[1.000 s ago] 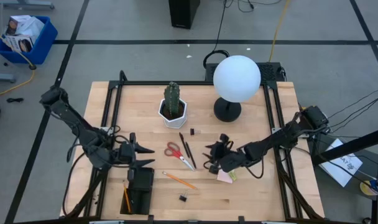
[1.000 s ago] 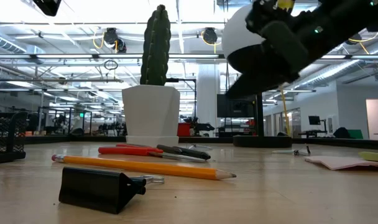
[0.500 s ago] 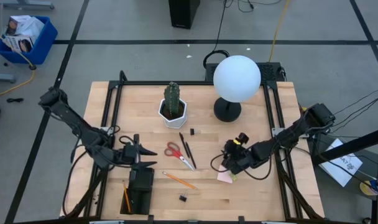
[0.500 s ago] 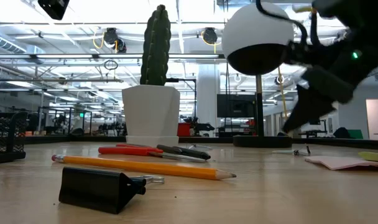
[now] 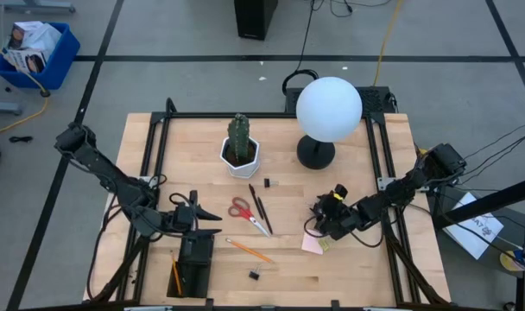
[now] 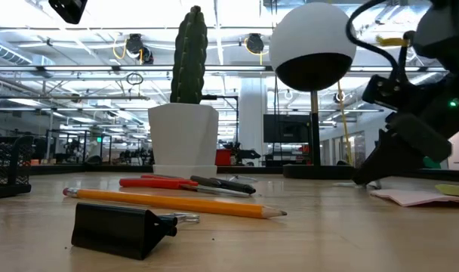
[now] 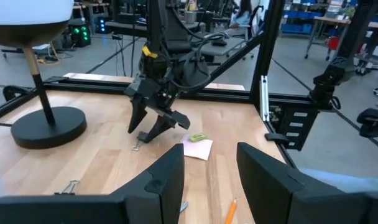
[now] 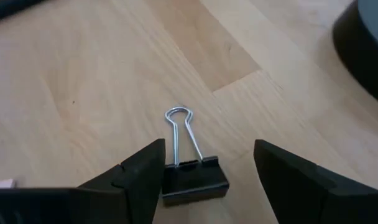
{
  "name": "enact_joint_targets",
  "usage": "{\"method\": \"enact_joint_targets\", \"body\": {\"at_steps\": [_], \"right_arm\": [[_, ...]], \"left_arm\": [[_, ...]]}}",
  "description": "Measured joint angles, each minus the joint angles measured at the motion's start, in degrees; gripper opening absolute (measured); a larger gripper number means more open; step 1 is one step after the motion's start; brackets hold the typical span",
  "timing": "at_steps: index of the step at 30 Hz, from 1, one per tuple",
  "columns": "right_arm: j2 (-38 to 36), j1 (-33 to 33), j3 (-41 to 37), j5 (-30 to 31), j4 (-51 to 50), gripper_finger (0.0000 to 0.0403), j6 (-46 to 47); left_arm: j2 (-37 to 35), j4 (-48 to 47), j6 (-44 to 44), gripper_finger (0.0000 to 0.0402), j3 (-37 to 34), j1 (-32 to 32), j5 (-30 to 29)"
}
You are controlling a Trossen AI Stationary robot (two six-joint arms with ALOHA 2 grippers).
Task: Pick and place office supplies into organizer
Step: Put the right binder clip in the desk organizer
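black binder clip (image 8: 194,177) lies flat on the table between the spread fingers of the right gripper (image 8: 204,171) (likely lined up to pinch it); left gripper (image 5: 212,223), fingers apart and empty, hovers above the organizer (image 5: 195,259).

Your lab floor, grey with black tape lines (image 5: 98,58).
Behind you, ceiling lights (image 6: 256,43) glow over workbenches; a blue bin (image 5: 34,52) sits on the floor.

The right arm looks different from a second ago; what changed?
The right gripper pulled back toward its own side, turned downward, and now hangs open over a small black binder clip, holding nothing. The left gripper edged slightly over the organizer. Scissors, pencil and cactus stayed put.
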Motion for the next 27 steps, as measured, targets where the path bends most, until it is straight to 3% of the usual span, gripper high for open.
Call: {"method": "enact_joint_targets", "body": {"at_steps": [6, 13, 23, 27], "right_arm": [[0.1, 1.2, -2.5, -3.1, 8.8, 0.0238, -9.7], [0.0, 1.2, -2.6, -4.5, 8.6, 0.0236, -11.9], [0.0, 1.2, -2.6, -7.0, 8.4, 0.0151, -11.7], [0.0, 1.2, -2.6, -7.4, 9.3, 0.0148, -11.4]], "left_arm": [[0.0, 1.1, 0.8, 0.0152, 0.0, 0.0, 0.1], [0.0, 1.2, 0.9, 0.0152, 0.0, 0.0, 0.2], [0.0, 1.2, 0.8, 0.0152, 0.0, 0.0, 0.2], [0.0, 1.2, 0.8, 0.0152, 0.0, 0.0, 0.2]]}}
